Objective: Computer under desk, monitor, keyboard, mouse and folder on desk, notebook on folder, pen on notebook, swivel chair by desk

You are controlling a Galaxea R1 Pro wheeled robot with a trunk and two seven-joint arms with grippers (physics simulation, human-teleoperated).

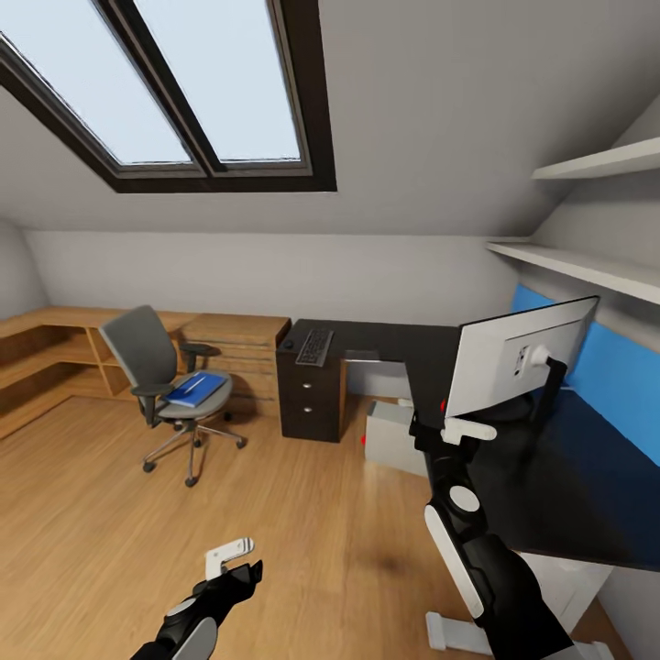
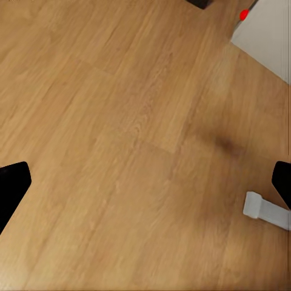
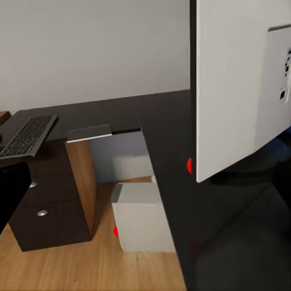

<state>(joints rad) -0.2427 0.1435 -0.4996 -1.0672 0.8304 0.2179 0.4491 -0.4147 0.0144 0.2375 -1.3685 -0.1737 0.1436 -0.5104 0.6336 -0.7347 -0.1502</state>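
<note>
On the desk point(image 1: 568, 477): monitor point(image 1: 518, 357), back toward you, your right gripper point(image 1: 469, 429) short of it, open. Beneath: computer point(image 1: 396, 438). Beyond, on the drawer cabinet point(image 1: 310, 394): keyboard point(image 1: 314, 346), long axis running away from you. Farther off: swivel chair point(image 1: 165, 385) bearing folder point(image 1: 195, 390). Left gripper point(image 1: 234, 561) spread, empty.

Left gripper point(image 1: 240, 559) hangs low with jaws apart; right gripper point(image 1: 456, 423) is raised forward.

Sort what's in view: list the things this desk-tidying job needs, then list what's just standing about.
Job things: monitor on the desk; computer under it; keyboard on the drawer cabinet; folder on the swivel chair.

Just there: low wooden shelf unit, wall shelves, skylight.
</note>
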